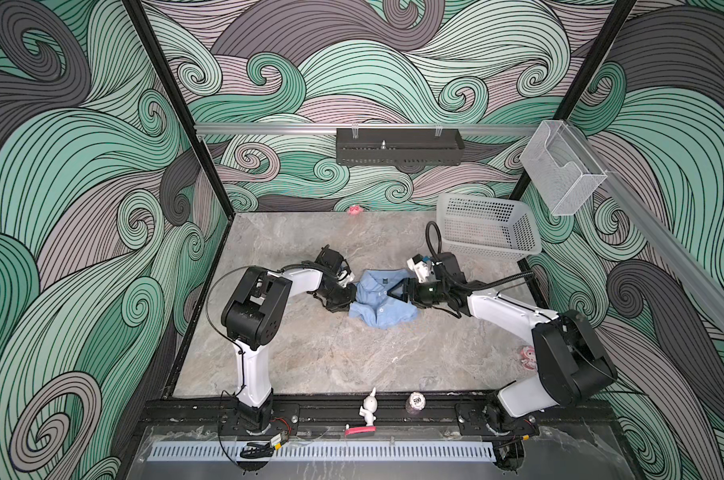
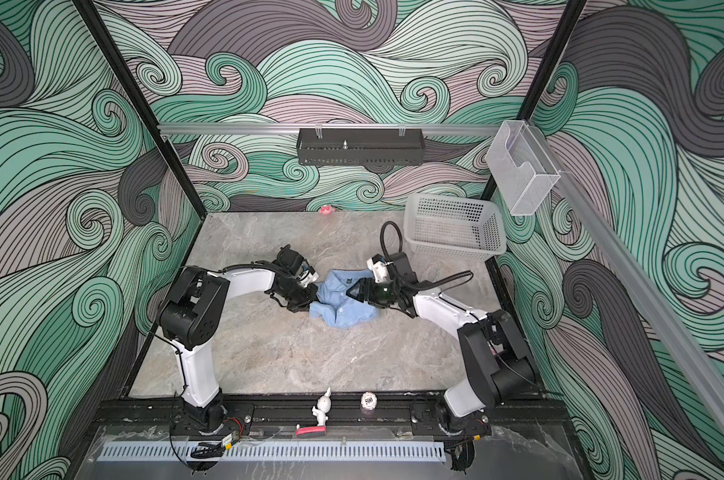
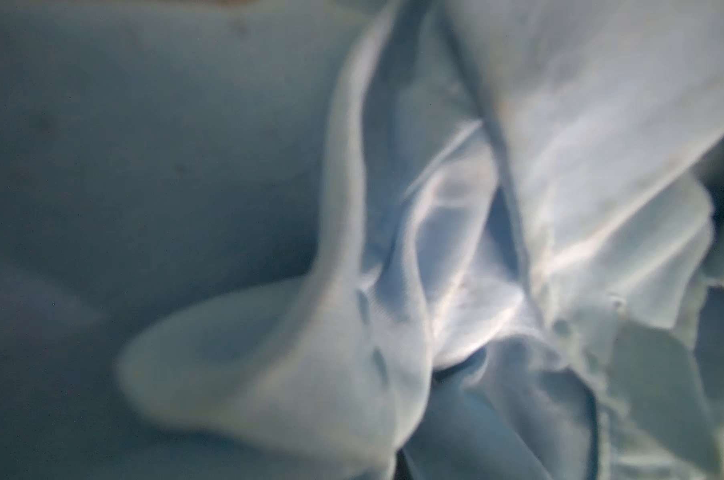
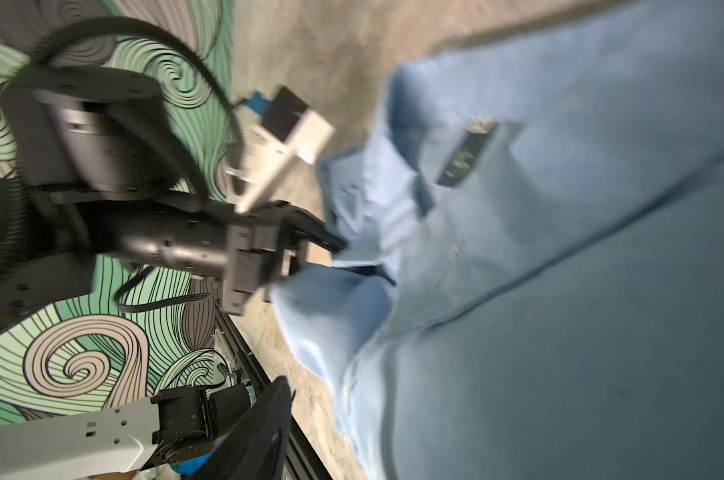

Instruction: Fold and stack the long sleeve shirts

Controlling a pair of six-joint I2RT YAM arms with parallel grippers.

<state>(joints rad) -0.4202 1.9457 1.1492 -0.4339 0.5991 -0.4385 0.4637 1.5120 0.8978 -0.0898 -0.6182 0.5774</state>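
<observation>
At counter centre, left gripper pinches the light blue shirt edge, likely anchoring it for folding; right gripper sits over it, partly open.

Robot lab cell: swirl-printed walls, aluminium rail, marble-look tabletop.

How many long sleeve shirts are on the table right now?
1. The light blue shirt lies crumpled near the middle of the table. The white basket at the far right seems to hold none, though its near wall hides part of its floor.
</observation>
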